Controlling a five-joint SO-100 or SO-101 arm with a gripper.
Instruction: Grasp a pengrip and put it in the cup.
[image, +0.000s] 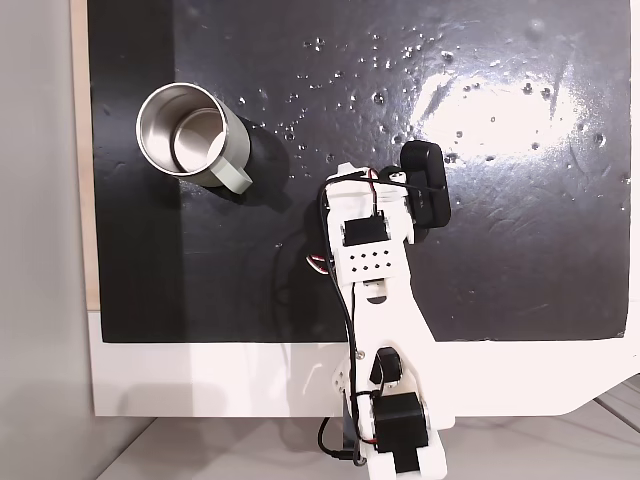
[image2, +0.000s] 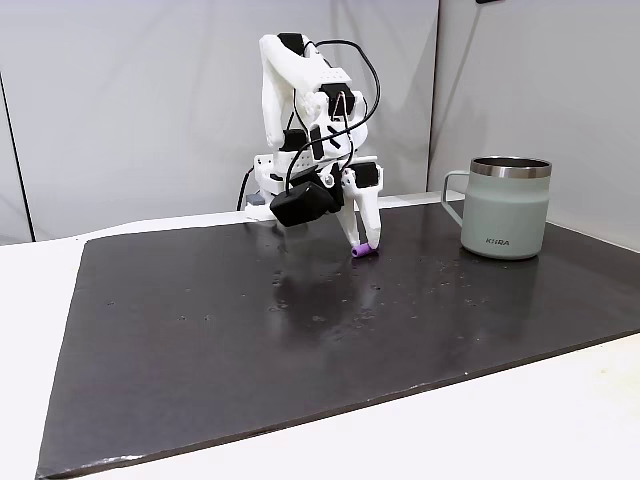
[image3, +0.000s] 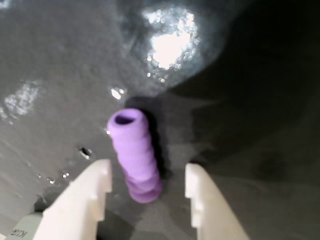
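Item, step in hand: grasping the pengrip. In the wrist view I am seeing the gripper with its two white fingers spread apart, the purple ribbed tube lying on the black mat between them, touched by neither. The tube is sitting nearer the left finger as that view shows it, with a wider gap on the right.

Item, how I am judging the close: I would be nudging the gripper a little so the tube sits centred, keeping the tips low against the mat, then closing slowly. The tube looks soft and round, so a one-sided squeeze is likely to roll it or pop it out.

Item, cup: standing upright on the mat, well apart from the arm, up and to the left in a fixed view from above.

Item, view differences: a fixed view from above is hiding the pengrip under the arm's wrist but showing the mug's shiny inside and its place on the mat. The fixed view from the side is showing the pengrip at the fingertips, the gripper pointing down, and the mug with its handle, off to the right. The wrist view alone is giving me the gaps on each side.
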